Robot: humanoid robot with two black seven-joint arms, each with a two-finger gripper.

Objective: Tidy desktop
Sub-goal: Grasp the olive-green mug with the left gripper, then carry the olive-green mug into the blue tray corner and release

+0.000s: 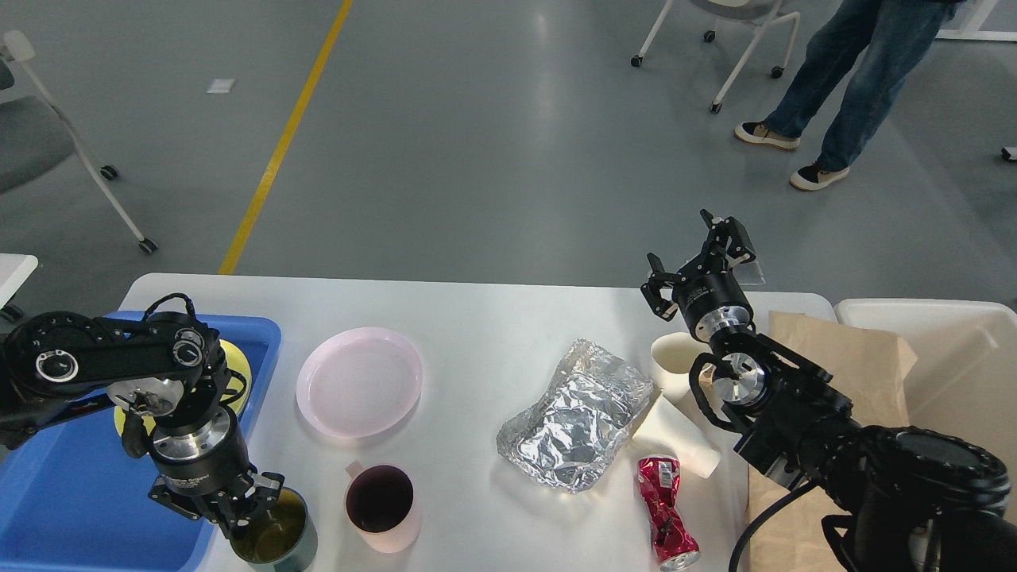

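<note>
The white desktop (485,318) carries a pink plate (359,381), a pink mug (380,508), a crumpled foil sheet (576,413), two paper cups (674,357) (675,437) and a crushed red can (666,512). At the near left, my left gripper (238,515) is shut on the rim of a dark green mug (274,540), which hangs beside the blue tray's right wall and is partly cut off by the view's lower edge. Over the table's far right edge, my right gripper (695,253) stands open and holds nothing.
The blue tray (48,492) sits at the left with a yellow item (234,361) in it. A brown paper bag (842,357) and a cream bin (953,349) stand at the right. A person (842,87) and wheeled chairs are on the floor beyond.
</note>
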